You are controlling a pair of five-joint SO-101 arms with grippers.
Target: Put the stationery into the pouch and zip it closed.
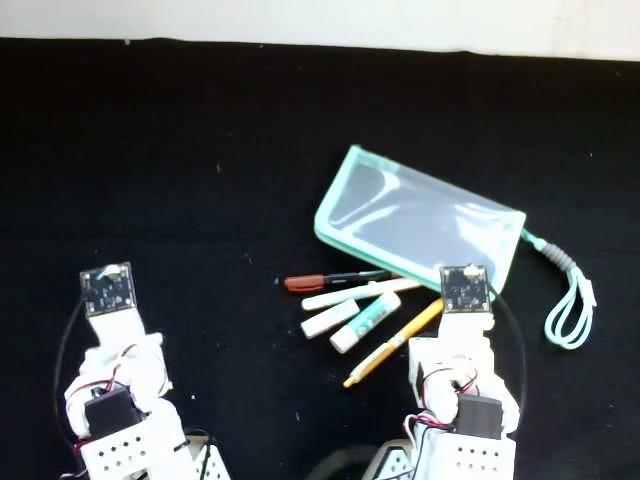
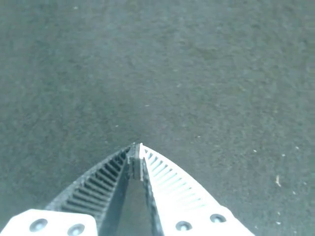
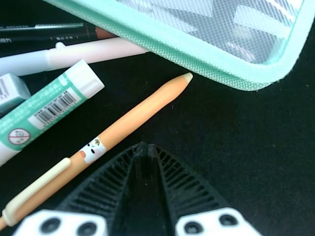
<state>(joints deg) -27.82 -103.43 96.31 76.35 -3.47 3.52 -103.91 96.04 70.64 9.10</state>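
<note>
- Pouch [image 1: 420, 225] lies flat; may slide w/o 2nd hold.
- Orange pen [image 3: 133, 123] can roll from my right claw [image 3: 145, 147], closed & empty.
- Left claw [image 2: 137, 146] closed too, empty.

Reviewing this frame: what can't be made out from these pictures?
- Pouch zip, open or shut: too small in the high view, and the right wrist view's edge cuts the pouch off.
- Pouch's near corner, high view: hidden under the right arm.
- Eraser, right wrist view: mostly cut off by the edge.
- Marker, right wrist view: one end hidden behind the pouch.
</note>
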